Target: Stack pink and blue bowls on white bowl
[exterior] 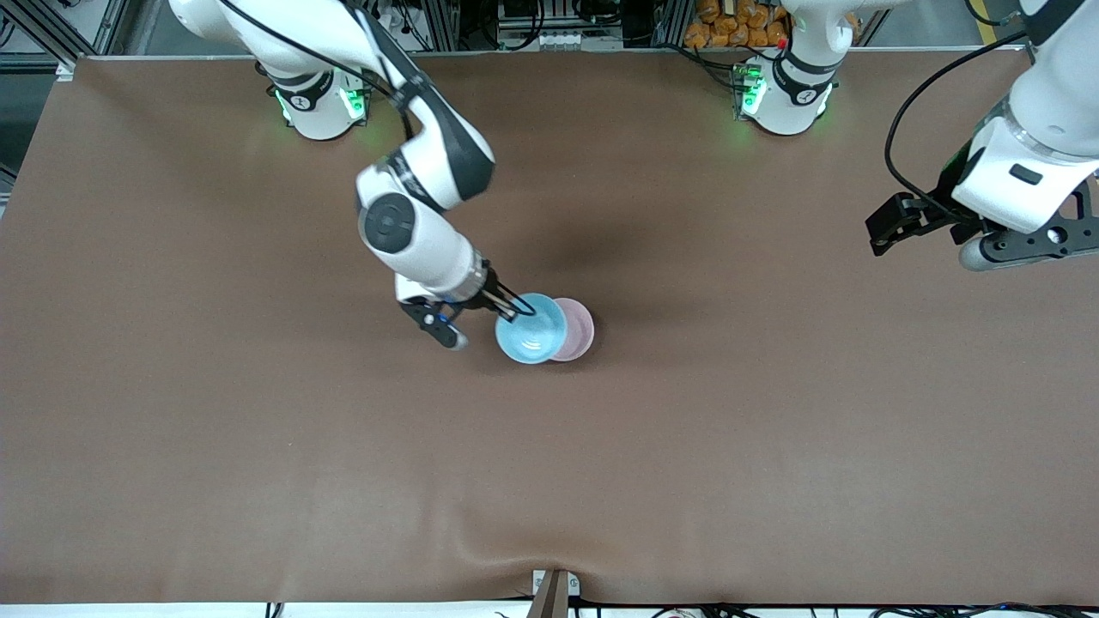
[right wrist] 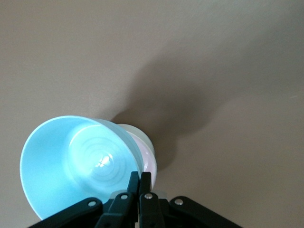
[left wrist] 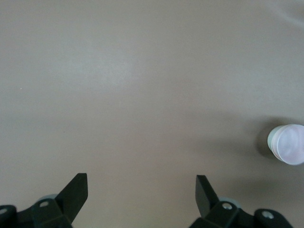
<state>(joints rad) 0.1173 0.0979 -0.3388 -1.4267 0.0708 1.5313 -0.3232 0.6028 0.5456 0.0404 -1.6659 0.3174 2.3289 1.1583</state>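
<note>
Right gripper [exterior: 517,311] pinches the blue bowl's [exterior: 531,329] rim, holding it over the pink bowl [exterior: 577,330] mid-table, apparently to nest it there; left gripper [exterior: 923,232] waits, jaws wide

bare table [exterior: 258,429] all round; blue bowl [exterior: 531,330] overlaps pink bowl [exterior: 577,330]
</note>
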